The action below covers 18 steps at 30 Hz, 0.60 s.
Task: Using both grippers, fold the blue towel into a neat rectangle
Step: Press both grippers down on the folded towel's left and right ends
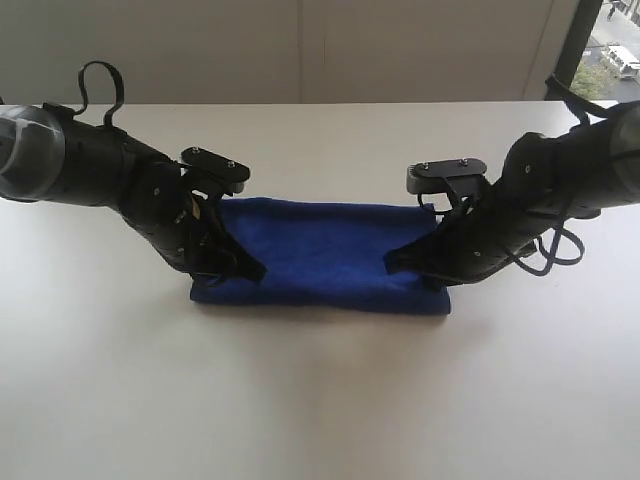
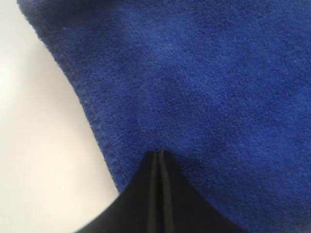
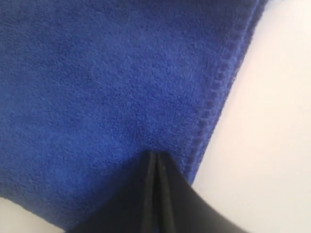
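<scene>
The blue towel (image 1: 325, 255) lies just above the centre of the exterior frame. It is a flat, wide band on the white table (image 1: 320, 400), and its near long edge looks thick and rounded. The left gripper (image 1: 250, 270) comes down from the upper left and sets its tip on the towel's left end. The right gripper (image 1: 395, 262) comes down from the upper right onto the towel's right end. The two tips are well apart, with bare blue cloth between them.

Only the exterior view shows the whole outline of the towel, both arm bodies with their looping cables, and a window (image 1: 610, 50) in the top right corner. From that angle the fingers are dark wedges, and how the claws stand cannot be read there.

The wrist views settle that. In the left wrist view the left gripper (image 2: 159, 158) has its two fingers pressed together with only a hairline seam between them, and the point rests on the towel's pile (image 2: 204, 82). The right wrist view shows the right gripper (image 3: 156, 158) pressed together in the same way, with its tip on the cloth (image 3: 97, 82). Whether either tip has any fabric nipped in it cannot be told.

The wrist views also show the fuzzy texture of the cloth and a stitched hem near each tip, with bare table just past it. The exterior view is too coarse to show either.
</scene>
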Each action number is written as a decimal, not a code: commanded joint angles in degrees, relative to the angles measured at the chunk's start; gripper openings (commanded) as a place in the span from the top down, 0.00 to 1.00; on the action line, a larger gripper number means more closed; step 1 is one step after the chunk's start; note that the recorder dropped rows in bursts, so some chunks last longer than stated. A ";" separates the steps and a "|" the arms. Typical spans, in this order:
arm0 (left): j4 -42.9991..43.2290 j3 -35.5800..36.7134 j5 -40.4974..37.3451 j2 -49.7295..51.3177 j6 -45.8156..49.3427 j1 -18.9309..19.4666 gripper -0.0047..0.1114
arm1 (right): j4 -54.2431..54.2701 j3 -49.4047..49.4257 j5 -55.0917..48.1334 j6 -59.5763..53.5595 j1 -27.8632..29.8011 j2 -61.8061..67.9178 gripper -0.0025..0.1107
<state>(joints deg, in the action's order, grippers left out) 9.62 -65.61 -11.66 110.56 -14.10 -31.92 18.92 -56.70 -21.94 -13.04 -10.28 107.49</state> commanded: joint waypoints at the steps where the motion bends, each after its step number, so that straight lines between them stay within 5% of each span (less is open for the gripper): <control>1: -2.72 0.81 -6.54 0.77 -0.76 -2.24 0.96 | -3.54 -0.03 1.90 -0.67 0.04 0.02 0.98; 18: -1.31 0.81 -6.79 -1.57 -2.47 -1.91 0.96 | -5.01 -0.03 4.61 1.64 0.04 -2.96 0.98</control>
<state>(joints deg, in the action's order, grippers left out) 9.15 -65.82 -14.18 109.88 -16.43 -34.07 14.24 -56.70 -18.50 -12.76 -10.28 107.20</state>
